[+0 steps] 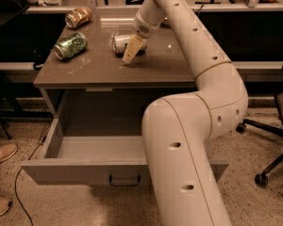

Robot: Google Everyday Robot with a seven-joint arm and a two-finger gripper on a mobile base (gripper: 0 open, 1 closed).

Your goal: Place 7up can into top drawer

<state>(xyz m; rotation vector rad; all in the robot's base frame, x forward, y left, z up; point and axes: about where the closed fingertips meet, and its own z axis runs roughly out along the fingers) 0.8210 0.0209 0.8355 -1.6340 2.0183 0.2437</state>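
Note:
The 7up can point(119, 43) is pale silver-white and lies on its side on the grey cabinet's top point(99, 67), near the middle. My gripper point(129, 54) comes down from the upper right and sits right against the can's right end, its tip at the tabletop. The can's right part is hidden behind it. The top drawer point(75, 171) is pulled wide open below, with its dark pull handle point(124, 180) at the front centre. The drawer's inside point(99, 147) shows nothing in it; my arm hides its right part.
A dark-green can point(70, 45) lies on its side at the cabinet top's left. An orange-brown can point(79, 17) lies at the back left. My arm's big lower link point(188, 164) stands in front of the drawer's right side. An office chair point(276, 126) is at right, shoes point(2, 153) at left.

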